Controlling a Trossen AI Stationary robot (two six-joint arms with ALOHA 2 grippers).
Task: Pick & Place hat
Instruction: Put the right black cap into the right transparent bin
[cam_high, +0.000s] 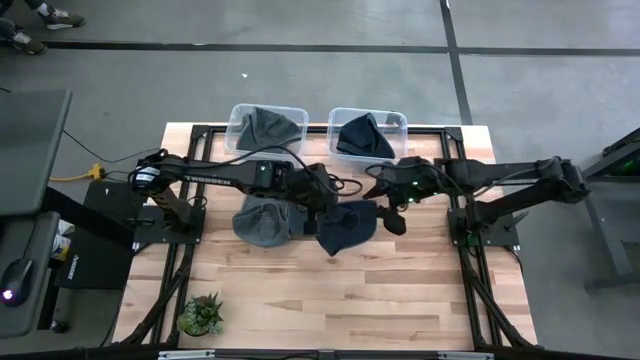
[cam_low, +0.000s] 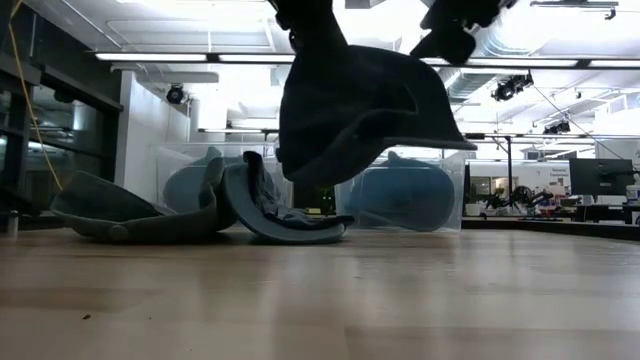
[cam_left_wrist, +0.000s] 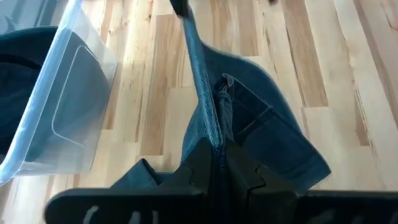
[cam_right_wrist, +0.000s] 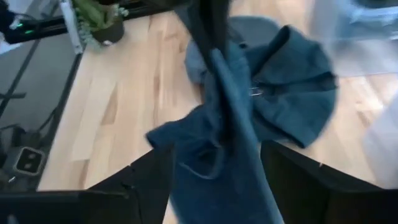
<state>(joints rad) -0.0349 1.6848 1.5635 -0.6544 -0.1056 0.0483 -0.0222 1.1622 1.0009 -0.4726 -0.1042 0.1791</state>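
The step in hand looked like a mid-air handover, or the last of a two-armed lift. A dark blue hat (cam_high: 347, 226) hung clear of the desk (cam_high: 350, 300) near its middle. The low view showed it floating above the wood with daylight under its brim.

The left claw (cam_left_wrist: 214, 163) was clenched on a fold of the hat's fabric, at about nine o'clock from the hat's centre in the high view. The right claw (cam_right_wrist: 214, 165), at about two o'clock from the hat, stood released. Its two fingers were spread wide to either side of the cloth, with no pinch visible.

A second, grey hat (cam_high: 262, 222) lay flat on the desk just at nine o'clock of the carried one. Two clear bins sat along the twelve o'clock edge, the left bin (cam_high: 266, 128) and the right bin (cam_high: 367, 134). Each already held a dark hat. A small potted plant (cam_high: 202, 314) stood near seven o'clock.

The next move probably called for the right arm to close on the cloth as the left let go. The right arm would then carry the hat to one of the bins. Which bin was meant could not be told.

No brand, label or legible writing showed on the hats or the bins.
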